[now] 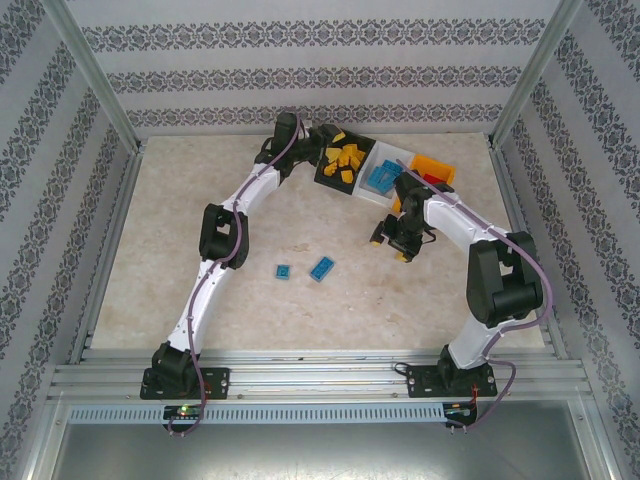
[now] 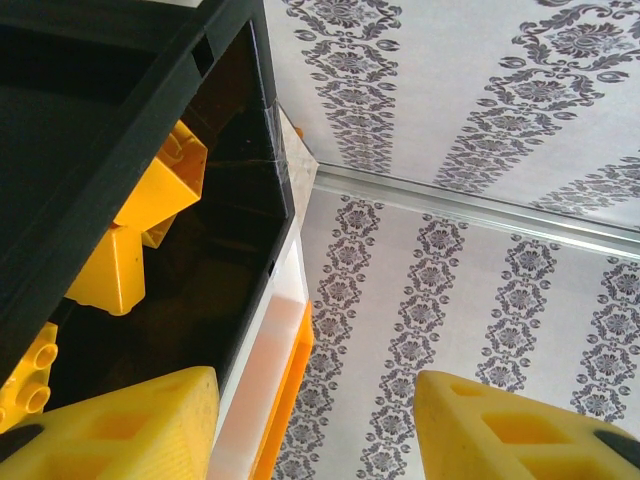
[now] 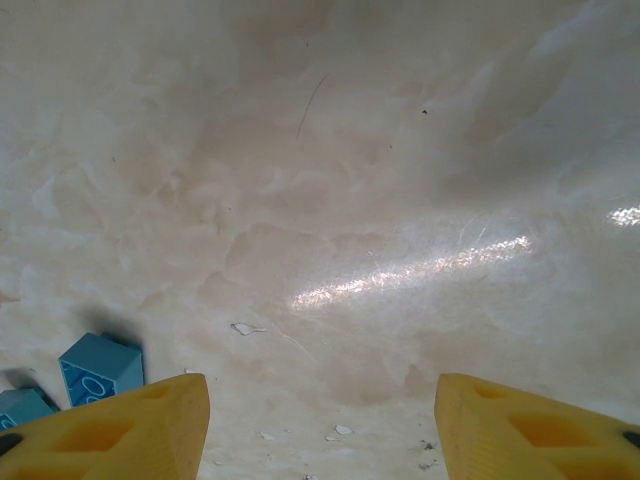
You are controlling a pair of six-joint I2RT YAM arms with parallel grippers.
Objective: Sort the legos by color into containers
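where black bin (image 2: 80, 120) sits, yellow legos (image 1: 345, 160) fill it.

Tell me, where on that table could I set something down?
Widest bare patch: the table left of the left arm, out to the side rail. Another lies between both arms, nearer than the two blue legos. Crowded: the far middle, where the black bin and its neighbours sit with the left gripper and right gripper close by.
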